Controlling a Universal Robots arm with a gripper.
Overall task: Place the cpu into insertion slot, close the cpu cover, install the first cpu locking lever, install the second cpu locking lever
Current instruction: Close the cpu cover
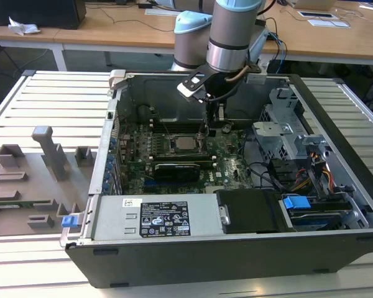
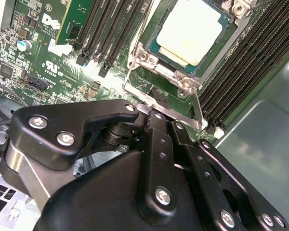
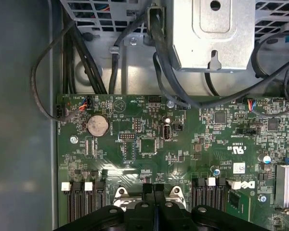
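- Gripper [image 2: 156, 118] fingers are pressed together in both wrist views [image 3: 154, 188], their tips low over the green motherboard [image 2: 38, 62] at the edge of the insertion slot [image 2: 185, 84].
- Fingertips sit right at a wire locking lever [image 2: 126, 74]; I cannot tell whether they pinch it.
- In the second wrist view the cpu [image 2: 195, 31] lies in the slot, and the cpu cover [image 2: 214, 50] stands open beside it.
- In the exterior view the arm reaches down into the open computer case [image 1: 236, 261].
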